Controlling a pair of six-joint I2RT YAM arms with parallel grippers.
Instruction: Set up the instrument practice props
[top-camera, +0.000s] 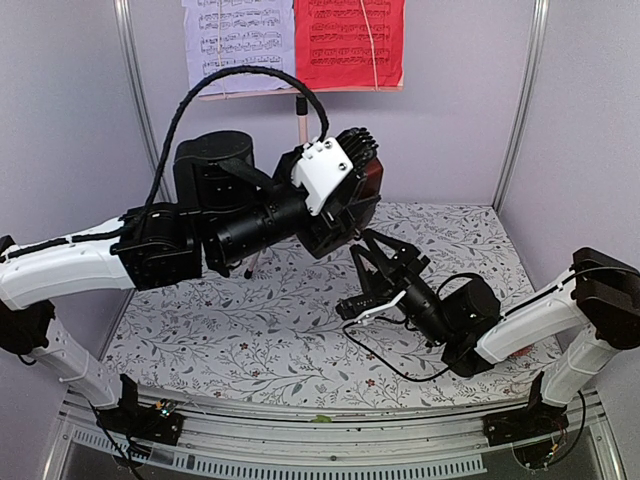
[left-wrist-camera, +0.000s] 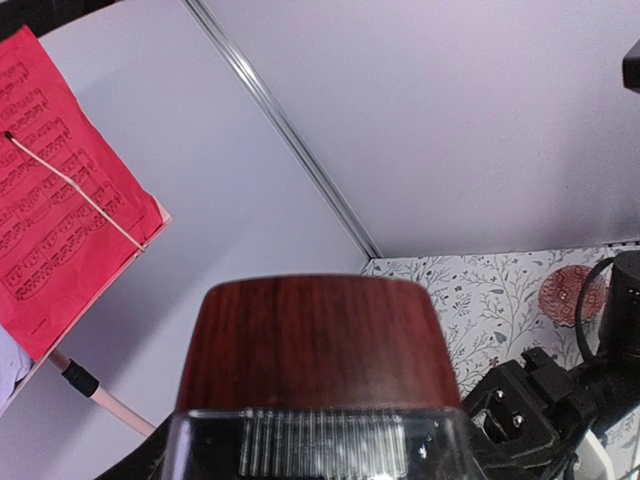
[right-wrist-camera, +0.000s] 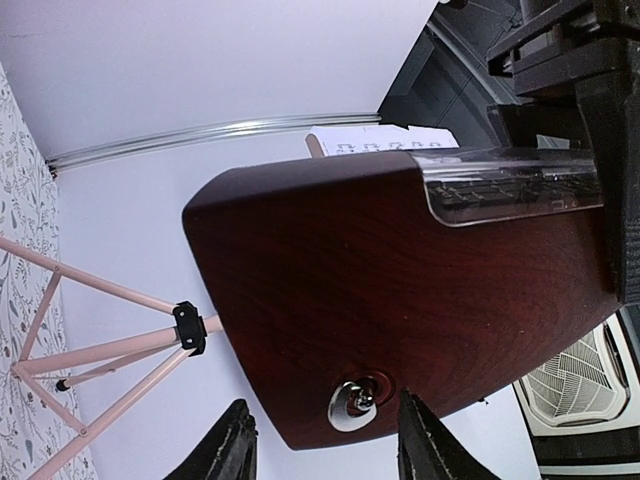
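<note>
Left wrist view cuts off the metronome (left-wrist-camera: 315, 340) the left jaws clamp; right jaws apart.

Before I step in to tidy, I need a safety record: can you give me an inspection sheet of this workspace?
Surface: floral tablecloth.
Job's things: metronome held aloft; music stand at back with lilac sheet and red sheet.
Clutter: pink knitted ball on cloth.
Grippers: left gripper shut on metronome; right gripper open at its winding key.
Cables: braided cable loops over left arm; thin cable on cloth.
Surroundings: pale walls, metal posts.
</note>
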